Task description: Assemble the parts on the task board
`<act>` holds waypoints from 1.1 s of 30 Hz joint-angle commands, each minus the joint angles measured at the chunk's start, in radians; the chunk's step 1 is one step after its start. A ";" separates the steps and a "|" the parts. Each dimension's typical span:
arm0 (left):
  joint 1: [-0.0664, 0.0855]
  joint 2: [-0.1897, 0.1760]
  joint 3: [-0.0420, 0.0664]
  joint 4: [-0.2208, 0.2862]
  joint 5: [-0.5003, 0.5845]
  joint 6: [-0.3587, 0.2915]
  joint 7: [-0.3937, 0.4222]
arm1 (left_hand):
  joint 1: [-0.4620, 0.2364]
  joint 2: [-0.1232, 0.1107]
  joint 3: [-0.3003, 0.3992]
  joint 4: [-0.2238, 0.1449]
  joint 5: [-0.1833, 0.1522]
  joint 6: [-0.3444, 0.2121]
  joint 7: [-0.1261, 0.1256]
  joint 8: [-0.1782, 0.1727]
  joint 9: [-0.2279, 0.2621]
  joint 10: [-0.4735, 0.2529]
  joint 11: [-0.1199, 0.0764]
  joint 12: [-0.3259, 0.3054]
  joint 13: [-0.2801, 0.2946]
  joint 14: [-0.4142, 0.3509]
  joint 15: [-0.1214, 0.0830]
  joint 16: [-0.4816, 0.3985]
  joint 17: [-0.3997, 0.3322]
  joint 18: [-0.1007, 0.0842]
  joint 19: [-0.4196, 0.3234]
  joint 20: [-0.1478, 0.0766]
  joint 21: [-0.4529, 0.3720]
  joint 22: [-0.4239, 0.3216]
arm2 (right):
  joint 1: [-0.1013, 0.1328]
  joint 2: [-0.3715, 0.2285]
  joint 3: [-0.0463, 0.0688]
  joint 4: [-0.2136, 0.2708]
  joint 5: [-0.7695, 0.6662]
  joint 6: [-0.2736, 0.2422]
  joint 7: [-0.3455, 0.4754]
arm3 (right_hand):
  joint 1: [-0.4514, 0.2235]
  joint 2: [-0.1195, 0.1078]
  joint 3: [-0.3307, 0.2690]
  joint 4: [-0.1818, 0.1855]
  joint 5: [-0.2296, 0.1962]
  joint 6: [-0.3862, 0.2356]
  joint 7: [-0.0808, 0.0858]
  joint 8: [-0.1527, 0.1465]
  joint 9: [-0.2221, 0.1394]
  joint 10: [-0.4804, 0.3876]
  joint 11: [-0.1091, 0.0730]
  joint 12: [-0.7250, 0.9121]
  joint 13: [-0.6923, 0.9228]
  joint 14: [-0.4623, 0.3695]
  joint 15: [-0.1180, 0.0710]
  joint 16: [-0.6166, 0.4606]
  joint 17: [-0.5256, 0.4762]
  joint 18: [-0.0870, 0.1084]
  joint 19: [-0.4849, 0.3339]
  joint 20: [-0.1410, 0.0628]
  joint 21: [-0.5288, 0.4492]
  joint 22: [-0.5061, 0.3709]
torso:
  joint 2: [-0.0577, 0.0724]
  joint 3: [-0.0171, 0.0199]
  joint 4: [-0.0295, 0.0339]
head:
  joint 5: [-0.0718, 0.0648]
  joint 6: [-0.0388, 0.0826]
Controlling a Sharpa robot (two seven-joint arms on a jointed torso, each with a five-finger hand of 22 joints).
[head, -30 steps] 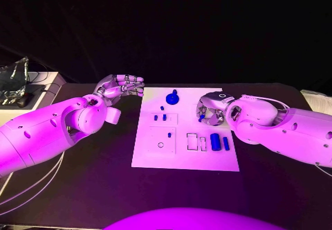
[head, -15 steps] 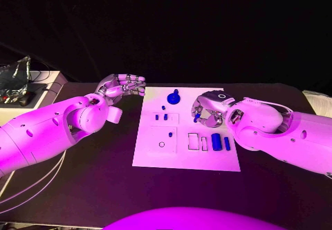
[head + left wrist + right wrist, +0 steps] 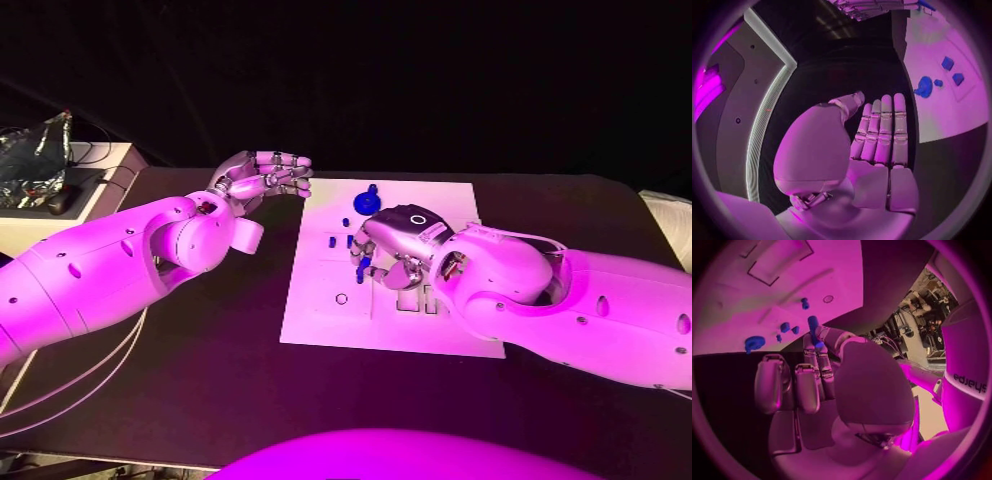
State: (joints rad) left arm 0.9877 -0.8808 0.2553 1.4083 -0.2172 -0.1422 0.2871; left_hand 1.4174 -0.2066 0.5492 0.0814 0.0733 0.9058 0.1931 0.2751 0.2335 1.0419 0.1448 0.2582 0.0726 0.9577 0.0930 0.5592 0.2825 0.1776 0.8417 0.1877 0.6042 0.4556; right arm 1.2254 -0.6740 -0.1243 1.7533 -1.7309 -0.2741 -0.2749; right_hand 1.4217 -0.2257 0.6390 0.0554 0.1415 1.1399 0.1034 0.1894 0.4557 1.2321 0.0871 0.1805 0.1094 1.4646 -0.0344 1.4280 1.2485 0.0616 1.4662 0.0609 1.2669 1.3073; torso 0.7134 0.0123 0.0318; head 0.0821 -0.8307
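The white task board (image 3: 325, 322) lies mid-table. My right hand (image 3: 400, 252) hovers over its middle and pinches a blue peg (image 3: 812, 323) between thumb and finger; the peg's tip (image 3: 362, 266) pokes out toward the board's left half. A round blue part (image 3: 365, 204) sits at the far edge, with three small blue pieces (image 3: 340, 241) just in front of it. My left hand (image 3: 268, 178) hangs off the board's far left corner, fingers straight (image 3: 882, 131), holding nothing. The left wrist view shows the round part (image 3: 924, 86) and small pieces (image 3: 952, 70).
A small round hole (image 3: 342, 298) and rectangular recesses (image 3: 414, 300) mark the board's near half. A white box with a silver bag (image 3: 41, 165) stands at the table's far left. Black table surrounds the board.
My right hand has carried the blue peg leftward from the board's right side to above its middle. The left hand has stayed put.
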 commanded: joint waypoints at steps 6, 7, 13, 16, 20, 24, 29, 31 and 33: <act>-0.001 0.000 0.001 0.003 0.004 0.015 0.007 | 0.008 0.005 -0.006 -0.002 0.000 -0.002 0.005 -0.001 -0.001 -0.007 0.001 -0.005 0.000 0.005 0.003 -0.007 0.001 0.002 0.000 0.005 -0.003 -0.001 | -0.033 0.062 -0.012 -0.043 -0.028 -0.024 0.020 | 0.009 0.018 0.013 -0.007 0.006 -0.001 0.005 0.006 0.002 0.058 -0.051 0.001 0.039 0.043 -0.008 0.001 -0.002 -0.007 0.043 -0.006 -0.001 0.139 | 0.001 0.0005 0.0001 | 0.013 -0.006; -0.001 -0.001 0.001 0.003 0.004 0.015 0.007 | 0.008 0.005 -0.006 -0.002 0.000 -0.002 0.005 -0.001 -0.001 -0.007 0.001 -0.005 0.000 0.005 0.003 -0.007 0.001 0.002 0.000 0.005 -0.003 -0.001 | -0.037 0.068 -0.013 -0.048 -0.029 -0.026 0.019 | 0.008 0.018 0.013 -0.007 0.007 -0.002 0.005 0.006 0.002 0.058 -0.051 0.001 0.039 0.043 -0.008 0.001 -0.003 -0.007 0.044 -0.006 0.000 0.139 | 0.002 0.0010 0.0001 | 0.014 -0.007; -0.001 -0.001 0.001 0.005 0.004 0.014 0.007 | 0.008 0.004 -0.007 -0.002 0.000 -0.002 0.005 -0.001 -0.002 -0.007 0.001 -0.005 0.000 0.006 0.003 -0.009 0.003 0.002 0.000 0.005 -0.005 -0.001 | -0.057 0.097 -0.017 -0.077 -0.039 -0.028 0.014 | 0.008 0.018 0.014 -0.008 0.007 -0.002 0.005 0.006 0.003 0.058 -0.051 0.001 0.040 0.043 -0.008 0.001 -0.002 -0.006 0.043 -0.006 -0.003 0.138 | 0.003 0.0018 0.0004 | 0.022 -0.014; 0.000 -0.002 0.001 0.005 0.004 0.014 0.007 | 0.008 0.004 -0.007 -0.002 0.000 -0.002 0.005 -0.001 -0.002 -0.007 0.001 -0.005 0.000 0.006 0.003 -0.009 0.003 0.002 0.000 0.005 -0.005 -0.001 | -0.063 0.105 -0.019 -0.090 -0.043 -0.027 0.012 | 0.007 0.018 0.015 -0.009 0.008 -0.002 0.006 0.006 0.003 0.058 -0.051 0.000 0.040 0.043 -0.008 0.001 -0.003 -0.006 0.043 -0.005 -0.004 0.138 | 0.002 0.0022 0.0005 | 0.024 -0.016; 0.000 -0.003 0.001 0.006 0.004 0.014 0.006 | 0.008 0.004 -0.007 -0.002 0.000 -0.002 0.005 -0.001 -0.002 -0.007 0.001 -0.005 0.000 0.006 0.003 -0.009 0.003 0.002 0.000 0.005 -0.005 -0.001 | -0.067 0.110 -0.020 -0.101 -0.046 -0.024 0.013 | 0.007 0.018 0.015 -0.009 0.008 -0.002 0.006 0.006 0.003 0.058 -0.051 0.000 0.040 0.043 -0.008 0.001 -0.003 -0.006 0.043 -0.005 -0.004 0.138 | 0.002 0.0028 0.0000 | 0.026 -0.020; 0.000 -0.003 0.001 0.006 0.004 0.014 0.006 | 0.008 0.004 -0.007 -0.002 0.000 -0.002 0.005 -0.001 -0.002 -0.007 0.001 -0.005 0.000 0.006 0.003 -0.009 0.003 0.002 0.000 0.005 -0.005 -0.001 | -0.070 0.114 -0.023 -0.107 -0.046 -0.023 0.015 | 0.007 0.018 0.015 -0.009 0.008 -0.002 0.006 0.006 0.003 0.058 -0.051 0.000 0.040 0.043 -0.008 0.001 -0.003 -0.006 0.043 -0.005 -0.004 0.138 | 0.001 0.0023 -0.0023 | 0.027 -0.023; 0.000 -0.003 0.001 0.006 0.004 0.014 0.006 | 0.008 0.004 -0.007 -0.002 0.000 -0.002 0.005 -0.001 -0.002 -0.007 0.001 -0.005 0.000 0.006 0.003 -0.009 0.003 0.002 0.000 0.005 -0.005 -0.001 | -0.073 0.116 -0.026 -0.113 -0.047 -0.019 0.016 | 0.007 0.018 0.016 -0.010 0.009 -0.003 0.006 0.006 0.003 0.058 -0.050 0.000 0.041 0.043 -0.007 0.001 -0.003 -0.006 0.043 -0.005 -0.002 0.139 | 0.001 0.0030 -0.0016 | 0.027 -0.023; 0.000 -0.003 0.001 0.006 0.004 0.014 0.006 | 0.008 0.004 -0.007 -0.002 0.000 -0.002 0.005 -0.001 -0.002 -0.007 0.001 -0.005 0.000 0.006 0.003 -0.009 0.003 0.002 0.000 0.005 -0.005 -0.001 | -0.073 0.115 -0.027 -0.114 -0.047 -0.016 0.017 | 0.007 0.018 0.016 -0.010 0.009 -0.003 0.006 0.006 0.003 0.058 -0.050 0.000 0.041 0.043 -0.007 0.001 -0.003 -0.006 0.043 -0.005 -0.002 0.139 | 0.001 0.0028 -0.0014 | 0.028 -0.024; 0.000 -0.003 0.001 0.006 0.004 0.014 0.006 | 0.008 0.004 -0.007 -0.002 0.000 -0.002 0.005 -0.001 -0.002 -0.007 0.001 -0.005 0.000 0.006 0.003 -0.009 0.003 0.002 0.000 0.005 -0.005 -0.001 | -0.073 0.115 -0.028 -0.115 -0.047 -0.015 0.017 | 0.007 0.018 0.016 -0.010 0.009 -0.003 0.006 0.006 0.003 0.058 -0.050 0.000 0.041 0.043 -0.007 0.001 -0.003 -0.006 0.043 -0.005 -0.002 0.139 | 0.001 0.0026 -0.0015 | 0.028 -0.026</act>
State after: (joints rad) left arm 0.9876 -0.8850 0.2552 1.4117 -0.2170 -0.1419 0.2867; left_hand 1.4174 -0.2066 0.5492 0.0813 0.0733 0.9058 0.1931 0.2751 0.2327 1.0419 0.1449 0.2582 0.0726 0.9577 0.0930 0.5528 0.2841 0.1777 0.8417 0.1877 0.6043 0.4558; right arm 1.1531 -0.5596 -0.1516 1.6386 -1.7626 -0.2953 -0.2676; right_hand 1.4219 -0.2259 0.6500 0.0466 0.1453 1.1396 0.1034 0.1932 0.4574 1.2317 0.0869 0.1738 0.1093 1.4646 -0.0343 1.4277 1.2461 0.0616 1.4662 0.0610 1.2667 1.3079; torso 0.7145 0.0150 0.0304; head 0.1096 -0.8547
